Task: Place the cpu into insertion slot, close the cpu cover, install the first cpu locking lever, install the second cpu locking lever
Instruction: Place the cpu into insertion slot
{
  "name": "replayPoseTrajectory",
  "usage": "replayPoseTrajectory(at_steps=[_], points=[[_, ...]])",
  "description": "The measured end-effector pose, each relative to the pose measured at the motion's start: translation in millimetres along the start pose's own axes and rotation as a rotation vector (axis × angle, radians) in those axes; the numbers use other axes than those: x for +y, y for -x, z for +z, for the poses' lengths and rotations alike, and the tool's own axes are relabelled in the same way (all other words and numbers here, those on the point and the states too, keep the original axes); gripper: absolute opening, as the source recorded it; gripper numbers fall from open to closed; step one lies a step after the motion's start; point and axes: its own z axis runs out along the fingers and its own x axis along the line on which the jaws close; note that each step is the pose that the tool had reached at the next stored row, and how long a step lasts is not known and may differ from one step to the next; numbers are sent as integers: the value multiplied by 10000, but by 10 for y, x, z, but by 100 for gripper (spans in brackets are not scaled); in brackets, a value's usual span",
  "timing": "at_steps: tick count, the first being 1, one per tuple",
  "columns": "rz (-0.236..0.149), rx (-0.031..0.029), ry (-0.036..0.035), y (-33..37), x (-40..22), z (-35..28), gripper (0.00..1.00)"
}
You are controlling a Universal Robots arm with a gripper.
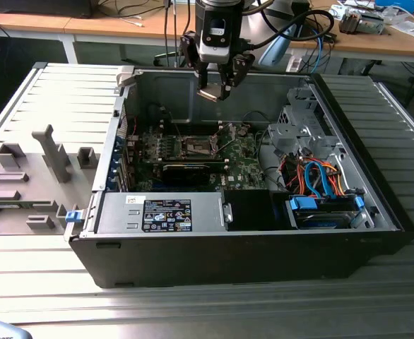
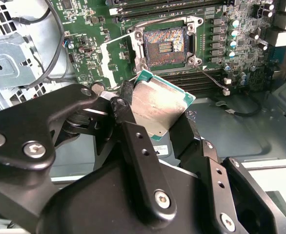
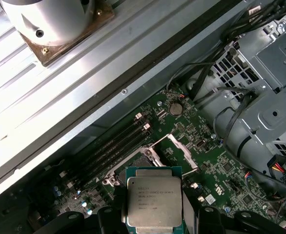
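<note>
One arm, one gripper (image 1: pixel 214 90), hanging above the open computer case (image 1: pixel 249 247), close to its far wall in the exterior view. Its two black fingers (image 2: pixel 133 141) are clamped on a single cpu (image 2: pixel 157 105), pinching opposite edges, with the silvery top plain in both wrist views and the chip tilted. Down on the green circuit board (image 1: pixel 244 157), one insertion slot (image 2: pixel 165 46) lies bare, brownish-gold contacts exposed, well apart from the chip. One cpu cover (image 3: pixel 181 147) stands swung open beside the slot.
</note>
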Motion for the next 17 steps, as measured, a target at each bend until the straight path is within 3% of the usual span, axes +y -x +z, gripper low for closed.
replayPoseTrajectory(at_steps=[17], points=[[74, -6, 1, 0, 0, 0, 55]])
